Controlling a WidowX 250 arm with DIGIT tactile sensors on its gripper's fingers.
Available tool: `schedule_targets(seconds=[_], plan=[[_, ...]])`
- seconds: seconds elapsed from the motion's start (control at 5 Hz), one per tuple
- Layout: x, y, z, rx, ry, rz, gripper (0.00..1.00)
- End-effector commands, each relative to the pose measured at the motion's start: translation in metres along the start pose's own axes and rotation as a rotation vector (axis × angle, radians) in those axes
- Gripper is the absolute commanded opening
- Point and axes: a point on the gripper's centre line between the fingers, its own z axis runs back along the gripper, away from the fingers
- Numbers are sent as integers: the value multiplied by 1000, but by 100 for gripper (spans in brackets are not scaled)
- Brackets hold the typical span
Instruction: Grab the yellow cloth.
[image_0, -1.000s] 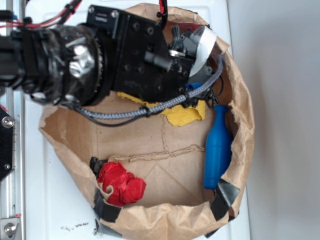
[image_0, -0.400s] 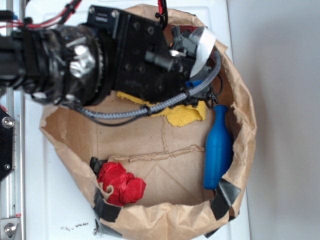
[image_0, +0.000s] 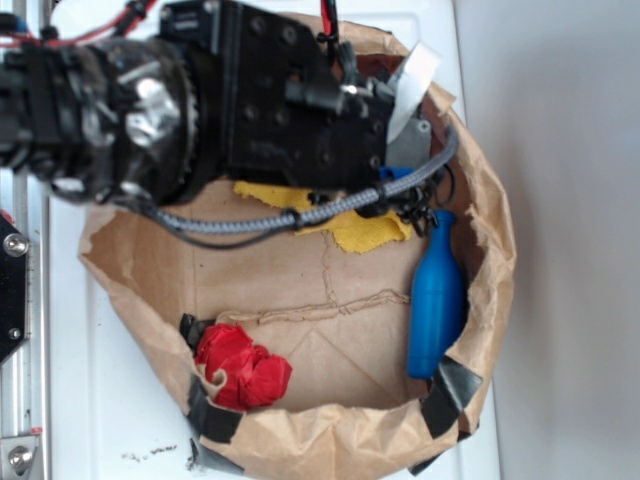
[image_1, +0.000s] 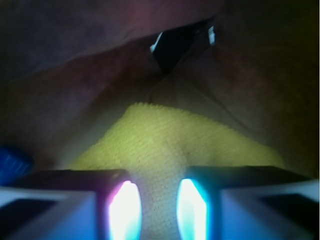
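The yellow cloth (image_0: 365, 228) lies on the floor of a shallow brown paper bag (image_0: 300, 440), toward the bag's far rim, and most of it is hidden under the black arm (image_0: 200, 100) in the exterior view. Only a narrow strip and 1 corner of the cloth show below a braided grey cable (image_0: 300, 218).

In the wrist view the gripper (image_1: 159, 210) sits low over the cloth (image_1: 170, 145), with 2 glowing fingertips (image_1: 125, 210) standing slightly apart and the yellow fabric showing in the gap between them. Whether the pads press the cloth cannot be told; the jaws read as parted, not clamped.

A blue bottle (image_0: 436, 295) lies on its side along the bag's right wall, its neck pointing toward the cloth's corner and near it. A red fabric wad (image_0: 240, 365) rests in the bag's near-left corner, well apart from the cloth. The bag stands on a white counter (image_0: 110, 400).
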Motion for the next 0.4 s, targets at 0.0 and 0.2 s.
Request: schedule_targets(seconds=[0.0, 0.2], plan=[[22, 10, 16, -92, 51, 3, 100], [15, 9, 7, -63, 10, -4, 100]])
